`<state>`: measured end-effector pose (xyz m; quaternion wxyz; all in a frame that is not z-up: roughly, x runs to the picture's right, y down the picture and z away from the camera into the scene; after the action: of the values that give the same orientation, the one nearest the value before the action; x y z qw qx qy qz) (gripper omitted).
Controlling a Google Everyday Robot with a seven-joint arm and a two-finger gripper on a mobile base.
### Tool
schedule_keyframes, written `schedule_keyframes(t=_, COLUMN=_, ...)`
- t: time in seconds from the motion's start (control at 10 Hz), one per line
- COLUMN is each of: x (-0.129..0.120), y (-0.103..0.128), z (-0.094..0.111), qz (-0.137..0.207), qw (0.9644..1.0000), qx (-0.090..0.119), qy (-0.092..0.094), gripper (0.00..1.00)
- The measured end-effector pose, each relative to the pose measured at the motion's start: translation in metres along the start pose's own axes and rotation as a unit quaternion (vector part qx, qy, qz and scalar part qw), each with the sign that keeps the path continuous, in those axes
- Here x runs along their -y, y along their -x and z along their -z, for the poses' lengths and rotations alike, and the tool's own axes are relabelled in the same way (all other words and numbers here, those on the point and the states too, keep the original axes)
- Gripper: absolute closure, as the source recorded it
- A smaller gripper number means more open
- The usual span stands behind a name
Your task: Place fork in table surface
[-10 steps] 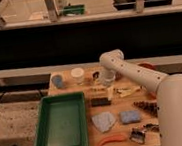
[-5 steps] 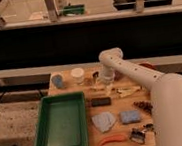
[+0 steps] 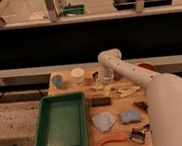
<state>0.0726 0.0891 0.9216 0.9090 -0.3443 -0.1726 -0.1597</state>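
My gripper point(image 3: 104, 81) hangs from the white arm point(image 3: 135, 76) and points down at the far middle of the light wooden table surface point(image 3: 117, 129). A thin dark utensil with a yellowish glint, the fork point(image 3: 99, 88), shows just under the gripper, low over the tabletop. I cannot tell whether the gripper still holds it. A small black rectangular block point(image 3: 101, 101) lies on the table just in front of it.
A green tray point(image 3: 46, 139) fills the table's left side. A blue cup point(image 3: 58, 81) and a white cup point(image 3: 77, 74) stand at the back. A cream-yellow flat piece point(image 3: 129, 89), blue cloth point(image 3: 103, 121), blue sponge point(image 3: 130, 116), orange item point(image 3: 112, 140) and black-handled peeler point(image 3: 138, 133) lie to the right and front.
The arm has shifted very slightly to the left. The gripper stays over the same spot at the far middle of the table.
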Motion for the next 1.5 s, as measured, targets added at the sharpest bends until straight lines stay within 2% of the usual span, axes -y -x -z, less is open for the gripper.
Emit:
schedule_keyframes(t=0.8, x=0.008, y=-0.01, z=-0.002, qz=-0.049, qw=0.9984, qx=-0.023, qy=-0.018, gripper=0.36)
schedule_keyframes(t=0.9, x=0.005, y=-0.015, z=-0.004, qz=-0.066, qw=0.9971, qx=-0.029, qy=-0.025, gripper=0.41)
schedule_keyframes(t=1.1, x=0.004, y=-0.019, z=-0.008, qz=-0.082, qw=0.9954, qx=-0.035, qy=-0.035, gripper=0.42)
schedule_keyframes(t=1.5, x=0.012, y=-0.019, z=-0.014, qz=-0.088, qw=0.9945, qx=-0.039, qy=-0.042, gripper=0.42)
